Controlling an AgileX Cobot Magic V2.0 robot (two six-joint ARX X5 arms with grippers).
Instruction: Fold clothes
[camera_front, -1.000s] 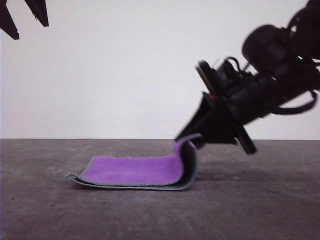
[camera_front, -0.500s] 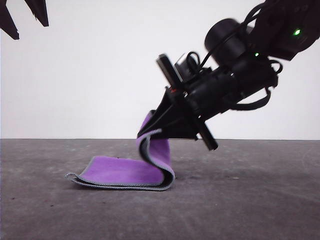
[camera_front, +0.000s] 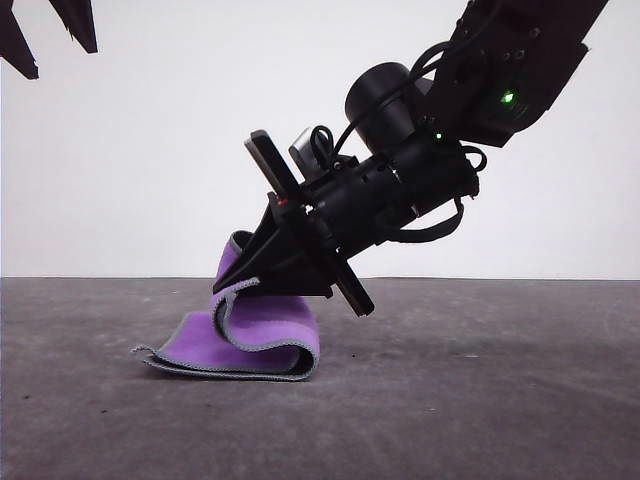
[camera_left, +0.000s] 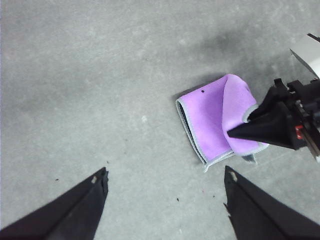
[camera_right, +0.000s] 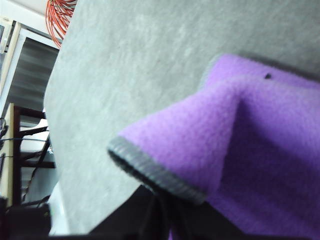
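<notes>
Cloth (camera_front: 250, 335) lies on the grey tabletop (camera_front: 480, 400), purple face up, its right edge pinched in the right gripper (camera_front: 235, 285) and lifted over the flat part. Mid-fold; next, lay the edge onto the cloth's far left edge. Left gripper (camera_left: 165, 187) hangs wide, above the bare table.

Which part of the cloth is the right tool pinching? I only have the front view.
Observer: The grey stitched edging. The right wrist view shows the cloth gripped at that edge by the right tool.
Operator: Left tool near it?
Observer: No. In the left wrist view the left tool is open over the bare table, apart from the cloth.
Operator: Flap coverage?
Observer: Partial. Part of the purple face is uncovered, with a small dark speck on it.
</notes>
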